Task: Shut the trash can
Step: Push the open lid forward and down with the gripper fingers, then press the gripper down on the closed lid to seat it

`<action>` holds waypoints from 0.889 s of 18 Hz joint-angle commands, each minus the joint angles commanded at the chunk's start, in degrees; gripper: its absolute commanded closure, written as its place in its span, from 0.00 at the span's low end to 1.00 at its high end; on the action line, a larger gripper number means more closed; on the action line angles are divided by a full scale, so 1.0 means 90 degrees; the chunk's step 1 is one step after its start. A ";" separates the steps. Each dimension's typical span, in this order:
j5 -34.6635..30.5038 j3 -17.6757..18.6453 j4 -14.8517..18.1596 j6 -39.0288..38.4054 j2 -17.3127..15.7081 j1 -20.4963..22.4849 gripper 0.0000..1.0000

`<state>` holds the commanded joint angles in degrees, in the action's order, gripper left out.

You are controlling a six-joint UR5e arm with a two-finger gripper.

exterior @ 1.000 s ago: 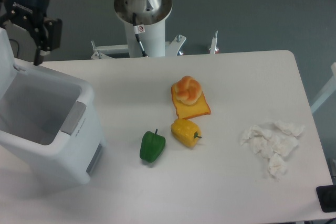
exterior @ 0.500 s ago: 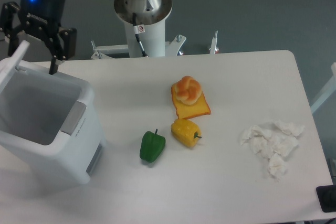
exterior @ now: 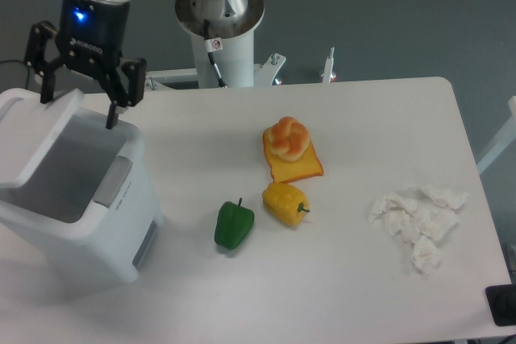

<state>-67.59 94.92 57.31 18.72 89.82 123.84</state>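
- Camera view, other things: a green pepper (exterior: 234, 225) lies near the middle of the white table (exterior: 363, 296), with a yellow pepper (exterior: 285, 203) just beside it on the right.
- Above the yellow pepper, an orange slab of toast (exterior: 297, 165) carries a knotted bun (exterior: 288, 138) on its upper end.
- Crumpled white tissues (exterior: 418, 219) sit well apart from the food, toward the table's right edge.
- The arm's grey-and-white base post (exterior: 219, 26) stands behind the far table edge; none of the loose items lies between it and the bin.
- Task thing: the trash can (exterior: 76, 199) stands at the table's left end, its white lid (exterior: 40, 138) tilted partway over the opening, the left part of the mouth covered and the grey inside still showing on the right. The grey latch tab (exterior: 112, 180) is on the right rim.
- The gripper (exterior: 74, 102) hangs at the bin's back edge with its fingers (exterior: 114, 106) spread wide, grasping nothing; the left one is behind the lid's raised far end and the right one points down at the back rim. Whether either touches the plastic, I cannot tell.
- Against the earlier frames: a second ago the lid stood nearly upright at the far left and the gripper was further left; half a second ago the lid leaned inward; now it is lower and the gripper has shifted right. Food and tissues have not moved.
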 joint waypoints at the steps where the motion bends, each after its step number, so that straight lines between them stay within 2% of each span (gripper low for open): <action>1: 0.0000 -0.0029 0.0000 0.0000 0.0059 0.0000 0.00; 16: 0.0000 -0.0225 -0.0010 -0.0020 0.0547 0.0195 0.00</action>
<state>-67.59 92.90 57.22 18.54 94.74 125.59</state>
